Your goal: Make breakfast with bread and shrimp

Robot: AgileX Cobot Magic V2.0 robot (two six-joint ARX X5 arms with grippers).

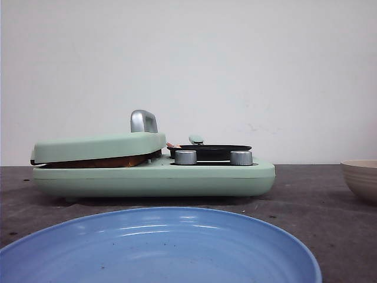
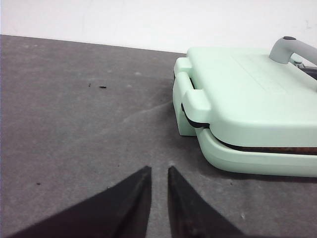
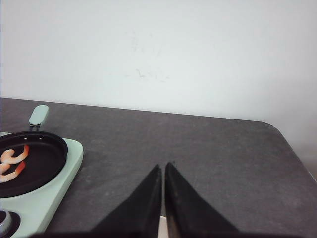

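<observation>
The bread shows only as a brown crust edge under the shut lid of the mint-green breakfast maker; the left wrist view shows the same thin brown strip. The shrimp, two curled orange-pink pieces, lie in the small black pan on the maker's right side. A pink tip shows over the pan rim in the front view. My left gripper is empty, slightly open, over bare table beside the maker's hinge end. My right gripper is shut and empty, right of the pan.
A large blue plate fills the front of the table. A beige ribbed bowl stands at the right edge. The lid has a silver handle. Two silver knobs sit at the maker's front. A white wall is behind.
</observation>
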